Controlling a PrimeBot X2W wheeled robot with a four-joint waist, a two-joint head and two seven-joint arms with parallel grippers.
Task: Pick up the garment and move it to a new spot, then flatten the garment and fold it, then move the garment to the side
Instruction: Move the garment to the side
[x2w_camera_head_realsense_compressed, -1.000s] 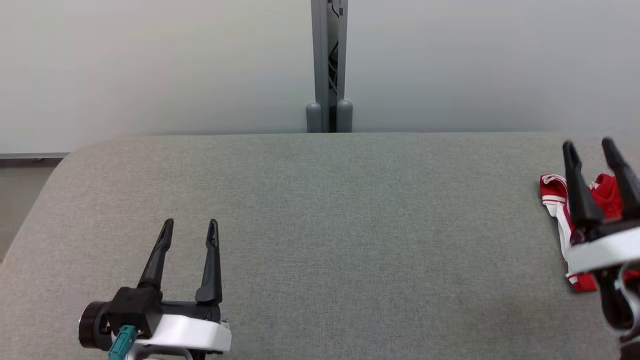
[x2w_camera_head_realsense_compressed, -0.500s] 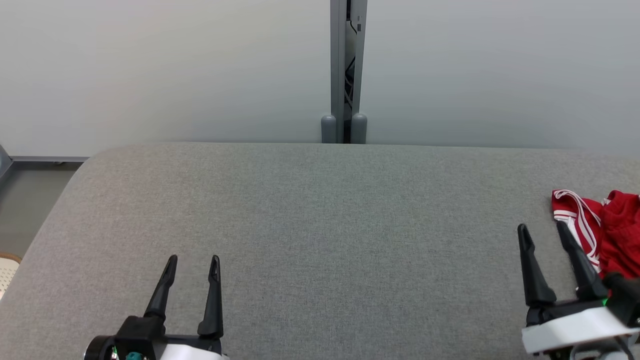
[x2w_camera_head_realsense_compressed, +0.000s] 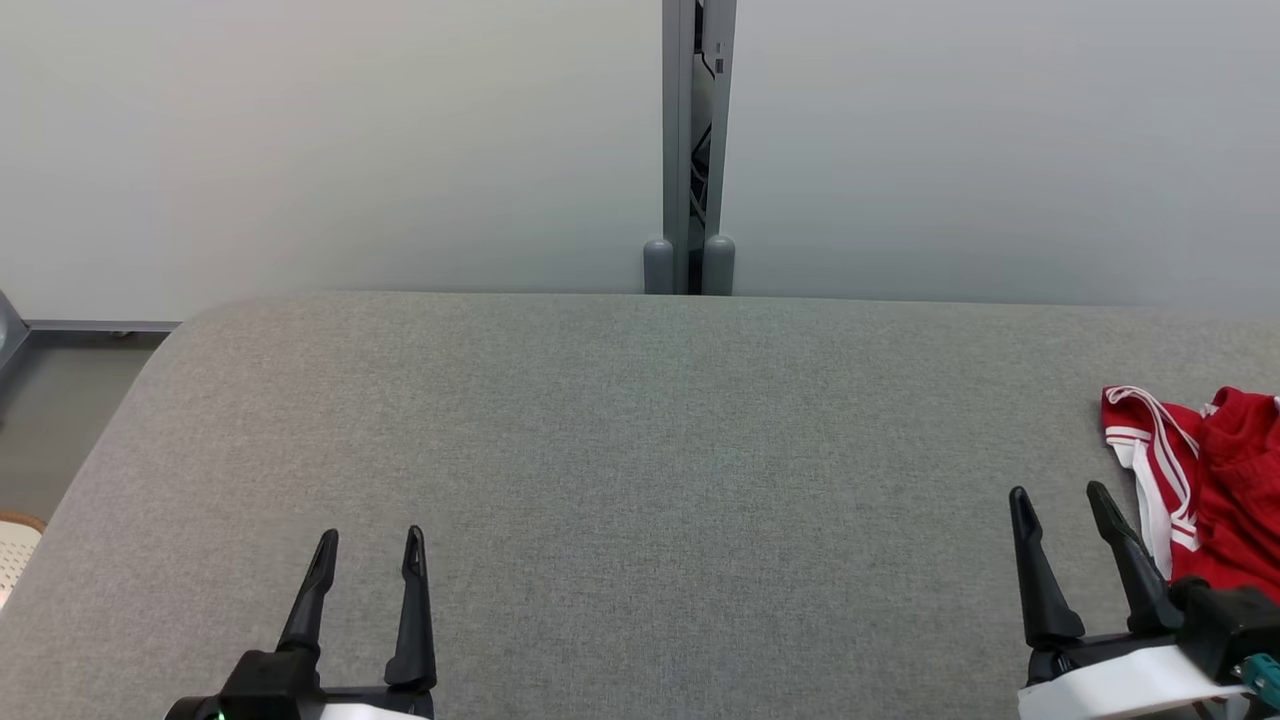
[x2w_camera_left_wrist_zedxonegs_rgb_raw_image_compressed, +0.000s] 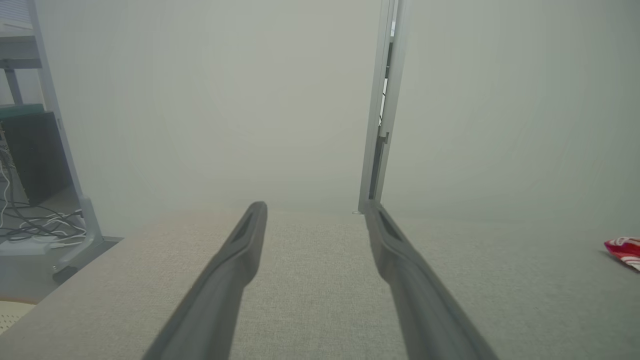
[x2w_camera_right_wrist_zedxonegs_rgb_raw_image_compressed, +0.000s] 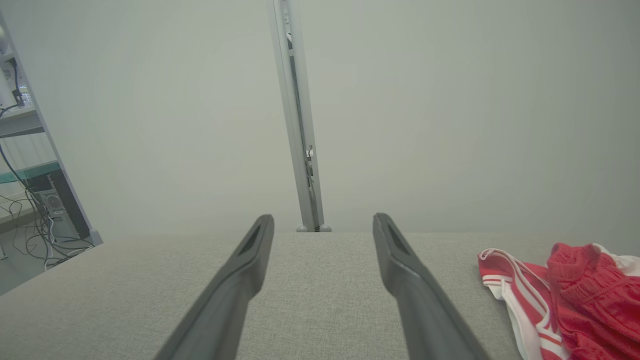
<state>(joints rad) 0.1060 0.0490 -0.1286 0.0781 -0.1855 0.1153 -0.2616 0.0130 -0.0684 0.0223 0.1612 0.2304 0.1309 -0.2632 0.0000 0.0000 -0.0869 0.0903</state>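
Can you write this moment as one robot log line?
left gripper: open, empty | right gripper: open, empty | crumpled red-and-white fabric garment: lying on grey table

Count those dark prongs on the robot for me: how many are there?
4. Two fingers on the left gripper at the head view's lower left; two fingers on the right gripper at its lower right, beside the red garment. None seems hidden.

Garment (x2w_camera_head_realsense_compressed: 1235, 480) on table (x2w_camera_head_realsense_compressed: 640, 450), far right
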